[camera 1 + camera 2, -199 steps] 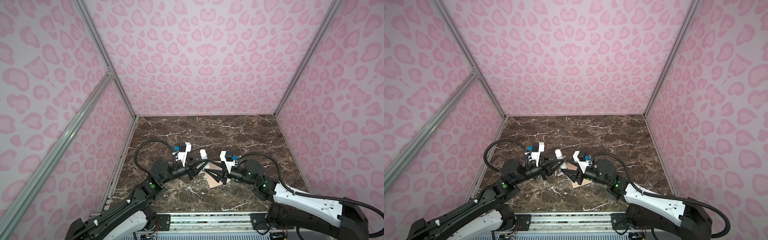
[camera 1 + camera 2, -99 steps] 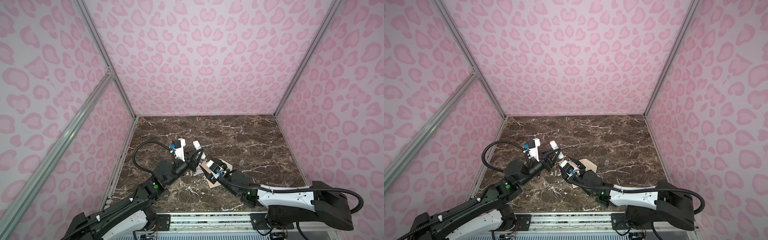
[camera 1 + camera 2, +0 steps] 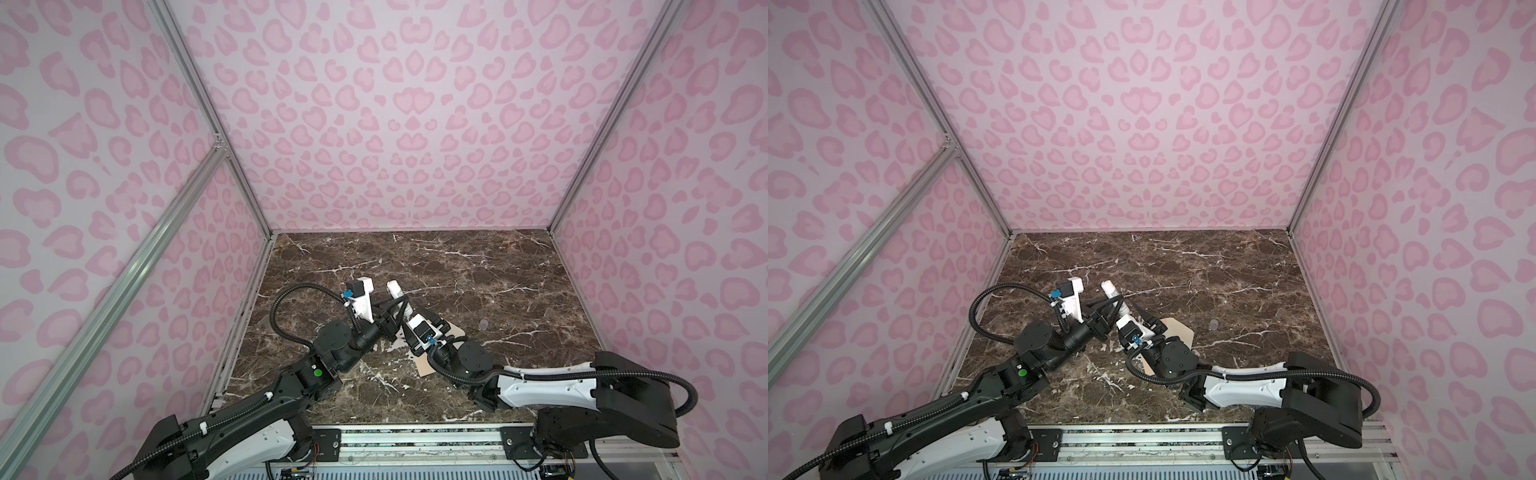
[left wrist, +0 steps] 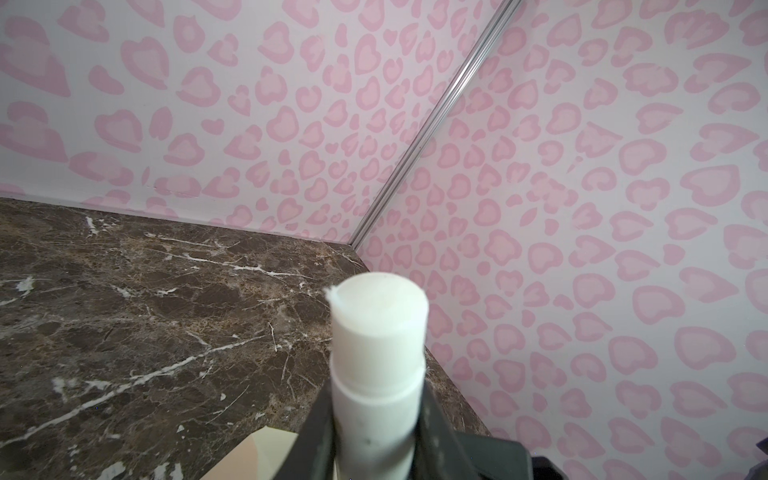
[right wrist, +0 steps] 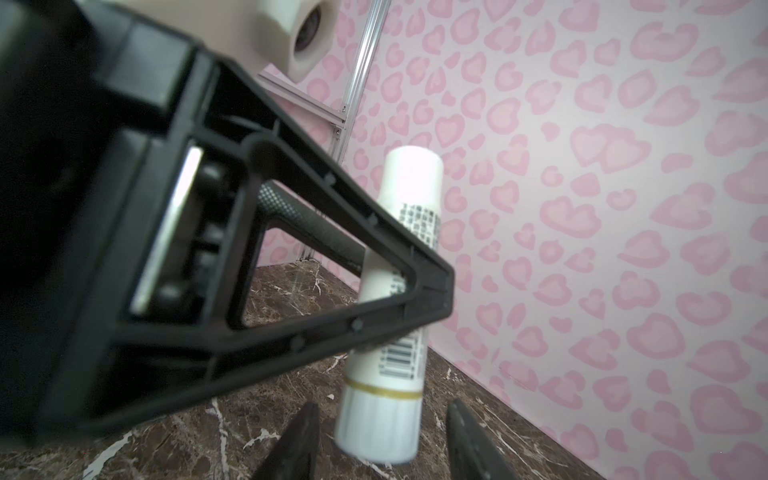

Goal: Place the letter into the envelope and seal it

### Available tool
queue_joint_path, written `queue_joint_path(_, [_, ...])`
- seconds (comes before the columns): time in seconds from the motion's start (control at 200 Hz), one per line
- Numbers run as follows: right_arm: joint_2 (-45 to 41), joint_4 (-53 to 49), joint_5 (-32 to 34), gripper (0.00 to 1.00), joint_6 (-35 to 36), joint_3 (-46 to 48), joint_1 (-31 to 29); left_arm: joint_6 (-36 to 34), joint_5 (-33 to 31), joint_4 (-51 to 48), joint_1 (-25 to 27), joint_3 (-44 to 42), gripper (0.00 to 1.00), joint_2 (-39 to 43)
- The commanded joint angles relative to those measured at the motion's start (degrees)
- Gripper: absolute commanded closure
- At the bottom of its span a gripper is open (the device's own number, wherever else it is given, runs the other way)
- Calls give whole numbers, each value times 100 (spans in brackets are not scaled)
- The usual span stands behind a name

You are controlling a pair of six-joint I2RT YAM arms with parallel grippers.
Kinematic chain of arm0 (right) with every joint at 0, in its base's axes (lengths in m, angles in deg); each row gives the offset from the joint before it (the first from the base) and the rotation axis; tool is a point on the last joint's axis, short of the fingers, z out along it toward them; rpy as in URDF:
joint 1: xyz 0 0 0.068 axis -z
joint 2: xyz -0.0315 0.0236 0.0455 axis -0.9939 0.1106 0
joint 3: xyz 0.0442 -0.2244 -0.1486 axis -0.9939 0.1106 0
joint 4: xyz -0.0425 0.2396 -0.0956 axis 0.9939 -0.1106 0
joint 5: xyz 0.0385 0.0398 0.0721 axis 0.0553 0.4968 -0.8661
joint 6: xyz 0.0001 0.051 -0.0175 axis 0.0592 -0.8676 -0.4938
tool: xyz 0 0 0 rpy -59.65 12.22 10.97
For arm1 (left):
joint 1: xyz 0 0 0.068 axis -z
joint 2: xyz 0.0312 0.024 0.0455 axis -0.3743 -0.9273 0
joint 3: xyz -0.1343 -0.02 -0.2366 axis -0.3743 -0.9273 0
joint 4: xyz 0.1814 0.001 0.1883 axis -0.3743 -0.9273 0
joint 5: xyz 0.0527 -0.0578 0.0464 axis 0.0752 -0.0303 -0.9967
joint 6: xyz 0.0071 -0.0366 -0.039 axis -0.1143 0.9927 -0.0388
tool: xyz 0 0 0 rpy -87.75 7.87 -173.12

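We are seeing the left tool point(image 4: 376, 409) pinching the white glue stick point(image 4: 380, 324) about its middle; it is holding the stick clear of the desk point(image 3: 457, 266) and tilting it, with the upper end leaning toward the back wall. The right tool point(image 5: 380, 432) is reaching in from the other side; its fingers point(image 5: 469, 436) are standing spread on either side of the stick's lower end, with a gap showing at each side, so they are not gripping it. The envelope point(image 3: 452, 332) is lying flat on the desk near the middle, right under the right arm's wrist; in both top views only its peach corners are peeking out from beneath the arm. One corner is also showing in the left wrist view, just left of the stick. The letter is not showing in any view; it may be sitting inside the envelope or under the arm, and we cannot tell which. A small greyish round thing point(image 3: 483, 323) is resting on the desk to the right of the envelope, apart from it.
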Motion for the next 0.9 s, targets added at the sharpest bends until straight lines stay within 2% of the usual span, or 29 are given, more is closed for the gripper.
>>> queue_joint_path(0.0, [72,339,126,53,29,-50,-11,34,-46,381,2,78,96,-32])
queue_joint_path(0.33, [120,320,118,70,-58,-97,-10,51,-34,348,11,47,96,-23])
queue_joint_path(0.54, [121,284,67,74,-86,-125,-10,78,-7,356,11,46,96,-66])
queue_joint_path(0.9, [-2,100,-45,75,-279,-157,-10,52,110,134,11,108,96,-162])
